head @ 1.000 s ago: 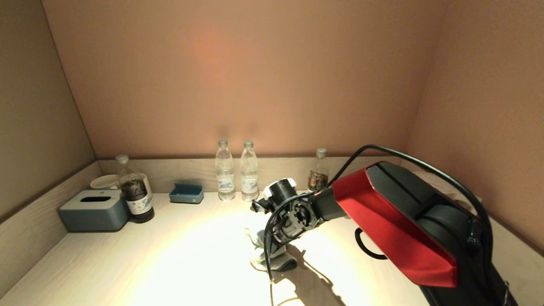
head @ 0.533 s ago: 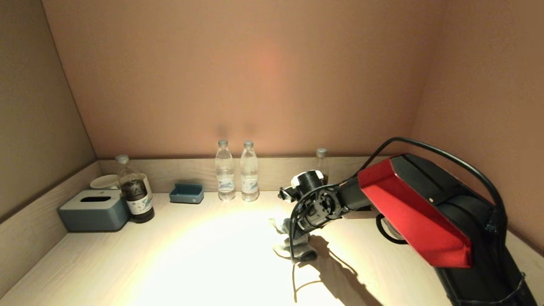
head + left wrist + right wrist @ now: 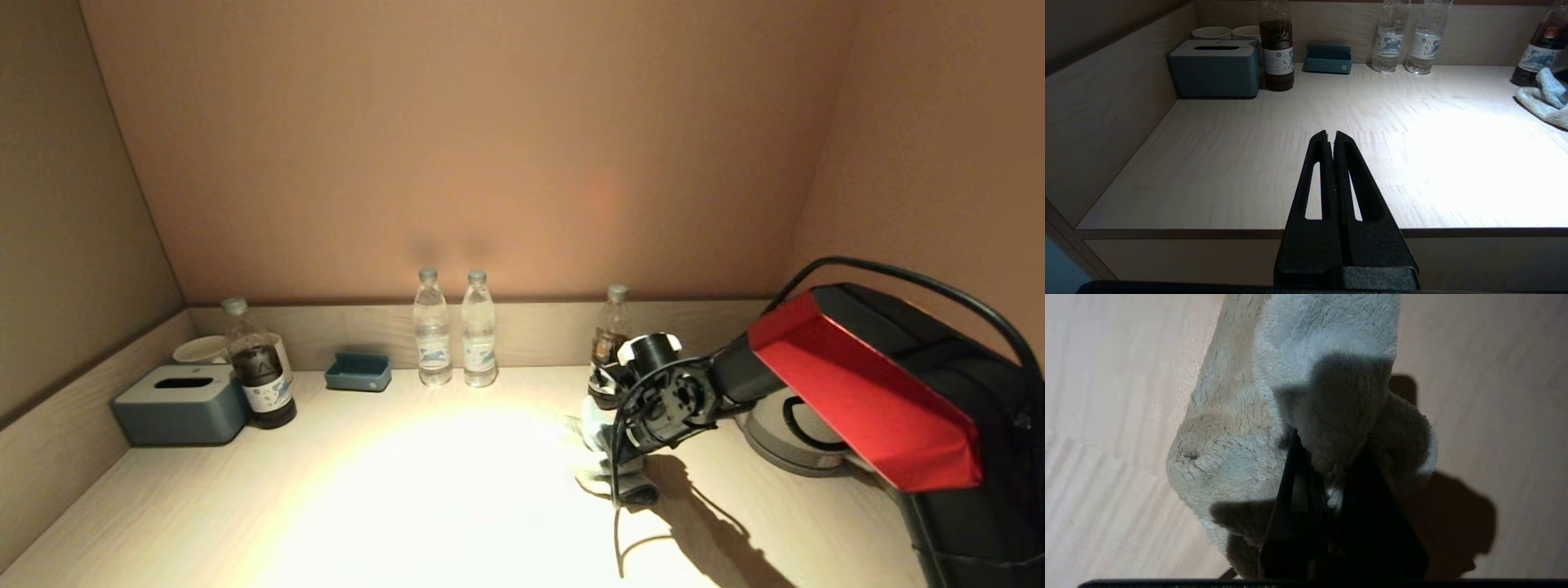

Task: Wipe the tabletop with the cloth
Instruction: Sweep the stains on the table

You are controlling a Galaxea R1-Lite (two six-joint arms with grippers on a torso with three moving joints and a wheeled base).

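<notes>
A pale fluffy cloth [image 3: 600, 457] lies bunched on the light wooden tabletop [image 3: 424, 498], right of the middle. My right gripper [image 3: 622, 457] points down onto it and is shut on a fold of the cloth [image 3: 1327, 416], which rests on the wood. The cloth also shows at the far right in the left wrist view [image 3: 1545, 96]. My left gripper [image 3: 1330, 136] is shut and empty, held off the table's front edge; it does not show in the head view.
Two clear water bottles [image 3: 455, 339] stand at the back wall, a dark bottle [image 3: 611, 343] just behind the right gripper, another dark bottle [image 3: 260, 367], a blue tissue box [image 3: 181, 404], cups [image 3: 200, 349] and a small blue tray [image 3: 358, 371] at back left. A round grey device [image 3: 796, 441] sits right.
My right gripper has dragged the cloth across the tabletop to the right and a little toward the back wall, ending close to the dark bottle. The left arm has not moved.
</notes>
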